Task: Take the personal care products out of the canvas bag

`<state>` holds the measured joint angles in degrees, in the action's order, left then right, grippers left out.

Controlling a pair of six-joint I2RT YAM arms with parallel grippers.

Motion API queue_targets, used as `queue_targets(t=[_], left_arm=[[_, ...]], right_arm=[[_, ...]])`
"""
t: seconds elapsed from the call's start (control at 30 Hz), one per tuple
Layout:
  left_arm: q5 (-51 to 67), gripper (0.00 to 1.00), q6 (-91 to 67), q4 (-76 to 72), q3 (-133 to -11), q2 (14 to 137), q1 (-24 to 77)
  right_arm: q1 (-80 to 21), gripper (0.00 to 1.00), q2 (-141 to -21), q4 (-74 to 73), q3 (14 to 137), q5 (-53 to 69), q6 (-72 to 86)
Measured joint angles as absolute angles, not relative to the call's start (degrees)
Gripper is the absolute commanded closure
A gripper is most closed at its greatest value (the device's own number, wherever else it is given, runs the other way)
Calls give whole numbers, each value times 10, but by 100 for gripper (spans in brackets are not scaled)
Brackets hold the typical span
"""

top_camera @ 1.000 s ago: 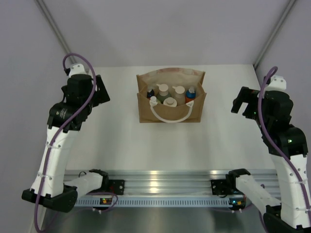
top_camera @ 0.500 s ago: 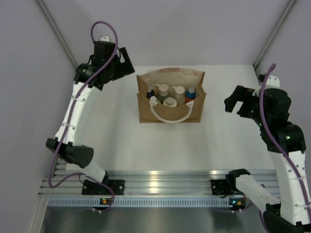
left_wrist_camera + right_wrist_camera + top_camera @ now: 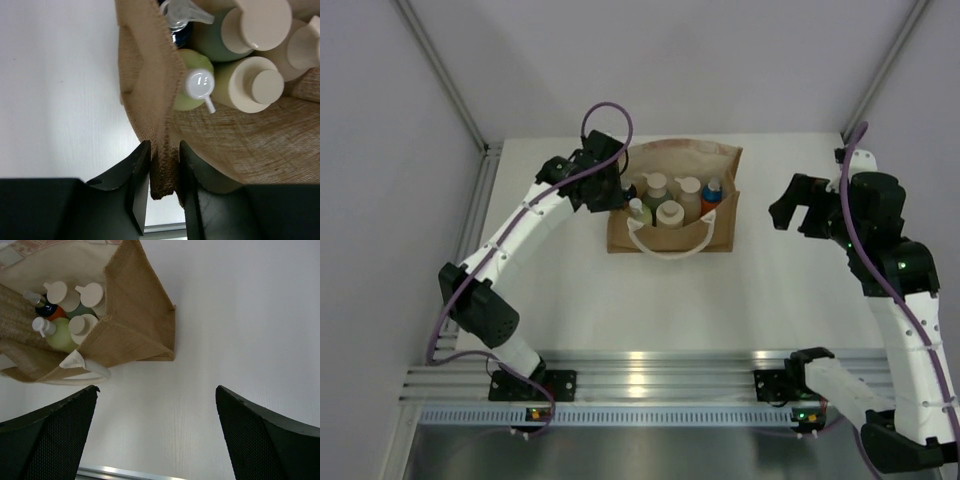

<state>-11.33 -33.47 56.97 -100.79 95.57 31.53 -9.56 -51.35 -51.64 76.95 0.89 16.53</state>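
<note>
Overhead, the bottles (image 3: 670, 211) showed caps and upper bodies, their lower parts sunk behind the walls of the canvas bag (image 3: 618, 235). Left wrist view, upper centre: the blue-capped bottle (image 3: 176, 37) was mostly behind burlap, and the dark green bottle (image 3: 215, 42) was clipped by the top edge. Right wrist view: the right gripper (image 3: 156, 390) had its fingers (image 3: 45, 440) running off the bottom edge.

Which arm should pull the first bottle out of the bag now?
Right, probably. The left claw straddles a side wall of the canvas bag, seemingly pinching it, so it can steady it. The right claw is open, free, beside the bag with the bottles in view.
</note>
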Motion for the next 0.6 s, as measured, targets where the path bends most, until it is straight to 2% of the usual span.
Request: queue_targets(t=[0.1, 0.27, 0.43, 0.6], left_arm=[[-133, 72, -338, 569, -973, 933, 316], [-164, 100, -354, 554, -923, 901, 323], [-194, 100, -367, 528, -888, 883, 344], [-203, 100, -388, 490, -852, 870, 370]], right_arm=[[-96, 1, -533, -517, 774, 25, 165], [-96, 0, -577, -498, 793, 80, 179], [-145, 1, -632, -466, 832, 103, 207], [-258, 1, -726, -436, 931, 83, 206]])
